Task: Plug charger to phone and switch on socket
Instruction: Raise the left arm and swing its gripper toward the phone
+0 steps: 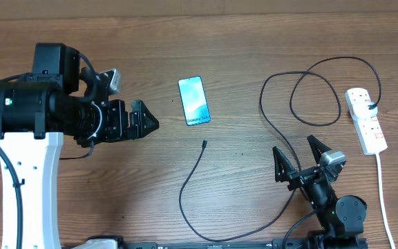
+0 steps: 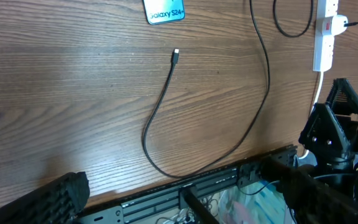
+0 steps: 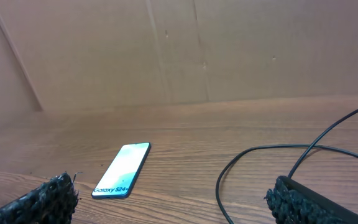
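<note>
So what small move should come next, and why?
Probably the left end effector should reach for the charger tip: it lies loose on the table just short of the phone, unplugged, and that end effector is open and empty.

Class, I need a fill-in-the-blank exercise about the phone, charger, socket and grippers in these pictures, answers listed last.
The phone lies with its lit screen facing ____.
The charger has its tip on the table, ____ plugged into the phone.
The socket lies on the robot's ____ side.
The left gripper and right gripper both stand ____.
Answers: up; not; right; open.
</note>
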Tool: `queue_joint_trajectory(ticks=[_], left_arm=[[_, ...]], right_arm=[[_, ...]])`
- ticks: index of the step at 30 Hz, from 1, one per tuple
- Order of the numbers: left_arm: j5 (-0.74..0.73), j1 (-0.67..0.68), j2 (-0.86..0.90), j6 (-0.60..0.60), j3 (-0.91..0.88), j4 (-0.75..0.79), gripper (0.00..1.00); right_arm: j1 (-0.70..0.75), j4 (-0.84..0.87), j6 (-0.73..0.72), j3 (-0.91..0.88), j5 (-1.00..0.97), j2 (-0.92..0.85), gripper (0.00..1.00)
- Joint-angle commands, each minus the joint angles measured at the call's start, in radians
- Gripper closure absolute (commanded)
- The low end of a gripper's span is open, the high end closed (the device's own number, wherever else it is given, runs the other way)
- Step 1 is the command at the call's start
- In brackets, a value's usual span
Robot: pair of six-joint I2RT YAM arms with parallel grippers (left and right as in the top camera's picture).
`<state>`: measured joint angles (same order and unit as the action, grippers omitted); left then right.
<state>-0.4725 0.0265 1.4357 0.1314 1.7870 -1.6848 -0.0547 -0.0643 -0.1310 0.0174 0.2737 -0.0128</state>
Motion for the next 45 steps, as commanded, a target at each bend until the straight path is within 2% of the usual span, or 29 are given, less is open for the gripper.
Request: queue_joint_trajectory(ticks=[1,22,23,26,30,32,45], left_arm=[[-0.018,0.007,0.01,0.003,0.019,-0.005,0.0],[-0.002,0.008,0.011,0.003,0.015,-0.005,0.0],[-0.002,0.008,0.011,0.003,0.015,-0.005,0.04],[0.001,0.008,0.011,0.003,0.015,-0.005,0.26],[0.001,0.008,0.011,0.003,0.015,-0.005,0.76],[0.001,0.008,0.011,0.004,0.015,-0.002,0.96],[0.003,0.008,0.011,0.034,0.014,0.019,0.96]], right_arm=[[-0.004,0.006,-0.003,-0.01,0.0,0.01,0.0],[-0.004,0.006,-0.003,-0.01,0.0,0.01,0.0],[-0.004,0.006,-0.003,-0.01,0.0,0.01,0.0],[-0.004,0.006,-0.003,-0.01,0.0,0.01,0.0],[-0.004,0.006,-0.003,-0.01,0.0,0.01,0.0],[-0.004,0.006,-0.003,-0.01,0.0,0.01,0.0],[-0.004,0.006,-0.003,-0.01,0.0,0.01,0.0]])
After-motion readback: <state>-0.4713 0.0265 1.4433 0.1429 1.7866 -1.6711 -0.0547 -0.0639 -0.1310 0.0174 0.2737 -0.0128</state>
